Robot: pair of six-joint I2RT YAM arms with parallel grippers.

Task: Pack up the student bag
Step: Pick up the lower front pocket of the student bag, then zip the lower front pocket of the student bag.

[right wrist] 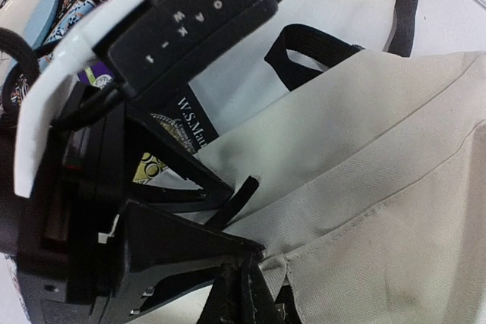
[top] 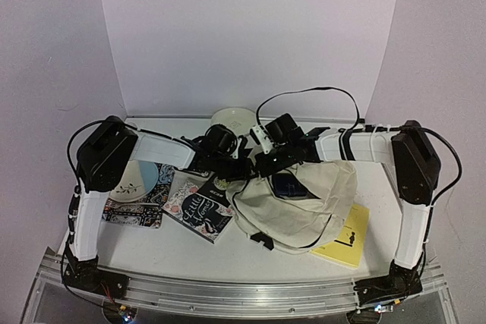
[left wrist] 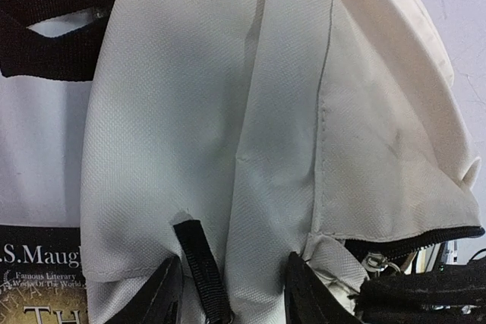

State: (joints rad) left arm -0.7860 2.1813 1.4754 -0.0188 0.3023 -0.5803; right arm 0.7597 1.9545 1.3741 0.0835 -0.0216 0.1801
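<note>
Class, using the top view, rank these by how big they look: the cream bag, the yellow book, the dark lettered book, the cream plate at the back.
1. student bag
2 and 3. dark lettered book and yellow book: alike; the bag covers part of the yellow one, so unranked.
4. cream plate, partly hidden.

The student bag (top: 323,199) lies between the left book (top: 196,214) and the right book (top: 348,239)
</note>
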